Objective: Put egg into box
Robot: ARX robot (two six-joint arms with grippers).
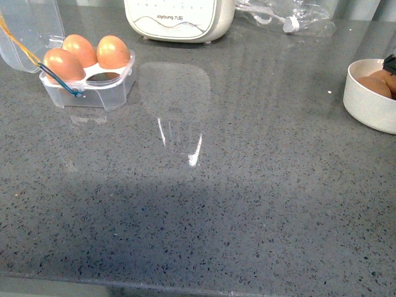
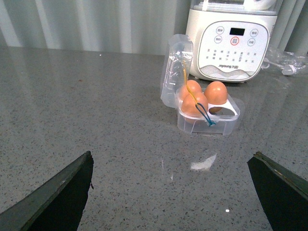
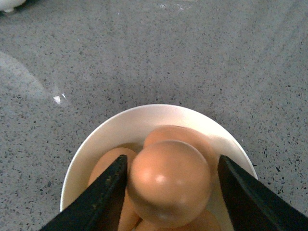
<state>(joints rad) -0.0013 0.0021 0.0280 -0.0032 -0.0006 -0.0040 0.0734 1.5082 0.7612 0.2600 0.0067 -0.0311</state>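
Squarely between the dark fingers (image 3: pixel 103 197) of the right gripper (image 3: pixel 172 161) sits the egg (image 3: pixel 168 183). The jaws stand open around it, and it sits above the other eggs in the white bowl (image 3: pixel 125 120). In the front view that bowl stands at the right edge of the grey speckled counter (image 1: pixel 204 204). The box (image 1: pixel 93 93) stands well apart at the far left, its clear lid (image 1: pixel 28 28) tipped open on the side away from the bowl. Three of its cups hold eggs, and the near cup (image 1: pixel 108 75) on the bowl's side is free. Between bowl and box the counter lies bare, and its near edge runs along the bottom of the front view. The left gripper (image 2: pixel 172 155) hangs with its jaws spread wide, gripping nothing, facing the box. Behind the box stands a white appliance (image 1: pixel 179 18) marked "Joyoung", and a clear plastic bag (image 1: pixel 297 15) lies to its right.
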